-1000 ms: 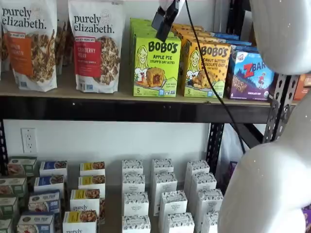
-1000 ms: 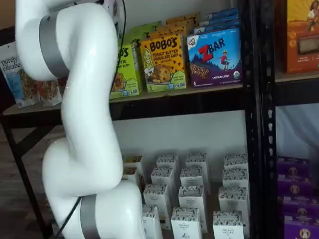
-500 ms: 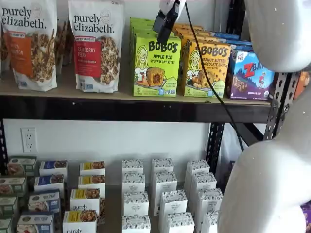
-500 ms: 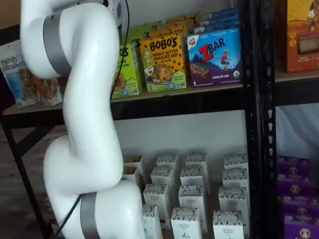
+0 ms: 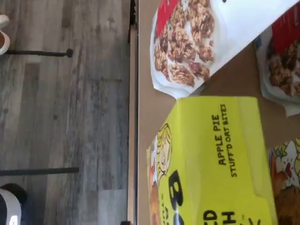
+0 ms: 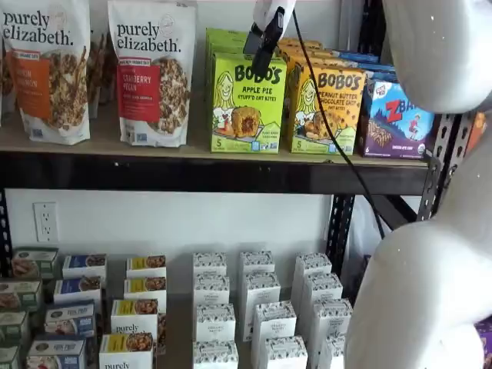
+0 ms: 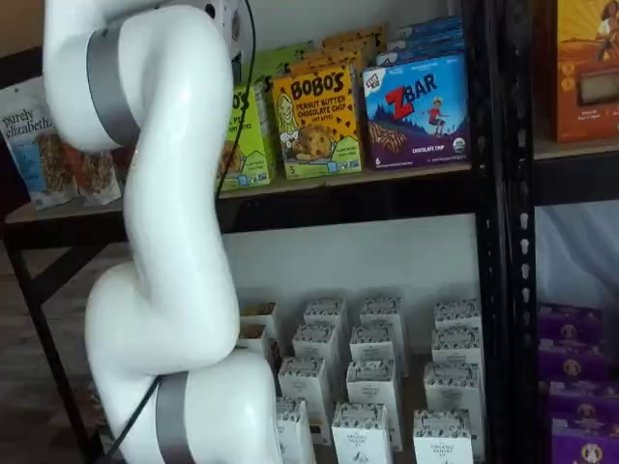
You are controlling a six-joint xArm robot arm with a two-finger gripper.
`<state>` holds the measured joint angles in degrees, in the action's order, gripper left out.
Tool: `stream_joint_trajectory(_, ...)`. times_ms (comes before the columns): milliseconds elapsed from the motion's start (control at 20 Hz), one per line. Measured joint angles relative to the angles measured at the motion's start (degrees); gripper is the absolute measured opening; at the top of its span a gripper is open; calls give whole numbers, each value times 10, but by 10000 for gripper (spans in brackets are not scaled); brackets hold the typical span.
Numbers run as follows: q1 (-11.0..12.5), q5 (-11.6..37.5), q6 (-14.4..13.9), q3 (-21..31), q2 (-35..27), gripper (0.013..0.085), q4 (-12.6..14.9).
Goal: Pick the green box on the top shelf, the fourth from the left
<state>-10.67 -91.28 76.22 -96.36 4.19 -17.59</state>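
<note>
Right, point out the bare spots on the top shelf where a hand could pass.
Bare board shows on the top shelf between the cranberry pecan bag and the green box. From there rightward it is crowded: the green box, peanut butter box and ZBar box stand nearly touching.

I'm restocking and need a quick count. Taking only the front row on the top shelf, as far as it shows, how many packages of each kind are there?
Front row of the top shelf, in a shelf view:
Granola bags: 2
Bobo's boxes, the green box and a yellow-orange box: 2
ZBar box: 1
Total: 5
</note>
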Motion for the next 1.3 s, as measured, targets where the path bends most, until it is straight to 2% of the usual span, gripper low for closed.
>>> stream_joint_trajectory(300, -5, -5, -1, 1, -5, 850, 15)
stream_joint_trajectory(800, -13, 20, -4, 23, -1, 850, 18)
stream_joint_trajectory(900, -14, 23, -4, 26, 0, 770, 19)
stream_joint_trajectory(1050, -15, 28, -4, 30, 1, 730, 17)
stream_joint_trajectory(1150, -15, 30, -4, 32, 2, 650, 16)
stream_joint_trajectory(1300, -14, 31, -4, 33, 2, 610, 13)
